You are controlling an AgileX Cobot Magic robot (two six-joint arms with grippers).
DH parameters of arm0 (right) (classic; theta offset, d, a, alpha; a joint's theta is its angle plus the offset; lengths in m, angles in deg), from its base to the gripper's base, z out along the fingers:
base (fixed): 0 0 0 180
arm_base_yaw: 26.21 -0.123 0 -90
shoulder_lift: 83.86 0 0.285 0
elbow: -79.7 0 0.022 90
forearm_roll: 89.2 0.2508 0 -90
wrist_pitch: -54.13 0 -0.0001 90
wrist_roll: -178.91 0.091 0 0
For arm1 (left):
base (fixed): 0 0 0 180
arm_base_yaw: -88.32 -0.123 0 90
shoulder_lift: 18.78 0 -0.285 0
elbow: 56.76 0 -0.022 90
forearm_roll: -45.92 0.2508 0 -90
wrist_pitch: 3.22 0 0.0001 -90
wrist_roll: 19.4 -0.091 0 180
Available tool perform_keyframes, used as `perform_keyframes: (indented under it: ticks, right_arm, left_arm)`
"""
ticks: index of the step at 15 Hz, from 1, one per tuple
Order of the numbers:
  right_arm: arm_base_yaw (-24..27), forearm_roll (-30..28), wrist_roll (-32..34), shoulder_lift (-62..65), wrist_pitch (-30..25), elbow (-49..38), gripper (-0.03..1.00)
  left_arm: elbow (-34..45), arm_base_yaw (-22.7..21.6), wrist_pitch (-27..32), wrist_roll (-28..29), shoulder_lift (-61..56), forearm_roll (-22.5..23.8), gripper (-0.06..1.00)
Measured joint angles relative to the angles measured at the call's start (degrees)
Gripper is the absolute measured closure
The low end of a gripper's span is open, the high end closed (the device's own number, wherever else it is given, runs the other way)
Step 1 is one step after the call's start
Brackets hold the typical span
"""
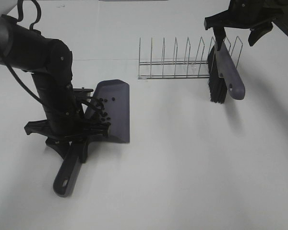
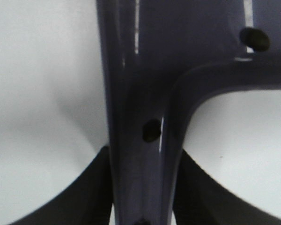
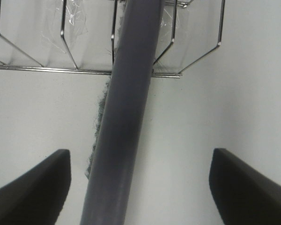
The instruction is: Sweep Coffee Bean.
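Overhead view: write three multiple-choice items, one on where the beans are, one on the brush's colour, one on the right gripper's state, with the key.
1. Where do the coffee beans lie?
A. In the dustpan
B. In the wire rack
C. Scattered by the brush

2. What colour is the brush handle?
A. Red
B. Grey-purple
C. Yellow

3. How is the right gripper?
A. Shut on the rack
B. Shut on the dustpan
C. Open, jaws either side of the brush handle

Key: 1 A, the dark beans sit on the dustpan's tray beside the left gripper, which is shut on the dustpan handle. 2 B, the handle matches the dustpan's grey-purple. 3 C, the right wrist view shows both fingers well clear of the handle.
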Motion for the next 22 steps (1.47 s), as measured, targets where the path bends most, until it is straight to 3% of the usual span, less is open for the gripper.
perform_keyframes:
  ticks: [4, 5, 7, 8, 13, 16, 22]
  right_arm:
    - [0.00, 0.97, 0.00, 0.00, -0.06, 0.00, 0.28]
    - [0.00, 1.89, 0.00, 0.06, -0.06, 0.00, 0.28]
    - [0.00, 2.81, 0.00, 0.86, -0.06, 0.00, 0.28]
    - [0.00, 2.81, 0.00, 1.55, -0.06, 0.00, 0.28]
    - [0.00, 5.44, -0.34, 9.85, -0.06, -3.55, 0.28]
    - [0.00, 5.79, -1.83, 18.91, 0.00, -14.32, 0.28]
    - [0.00, 6.25, -3.44, 39.88, -0.06, -45.95, 0.28]
  left_arm:
    - [-2.23, 0.00, 1.03, 0.11, 0.40, -0.06, 0.62]
    - [-3.38, 0.00, 1.89, 0.11, 0.40, -0.06, 0.56]
    - [-6.19, 0.00, 4.81, 0.11, 0.40, 0.00, 0.35]
    - [-7.73, 0.00, 6.65, 0.00, 0.40, 0.06, 0.30]
    - [-12.15, 0.00, 12.26, -0.06, -6.76, 5.96, 0.27]
    - [-12.20, -0.11, 15.18, -0.06, -15.64, 11.75, 0.30]
    - [-7.56, -0.29, 15.53, -0.06, -36.67, 13.18, 0.37]
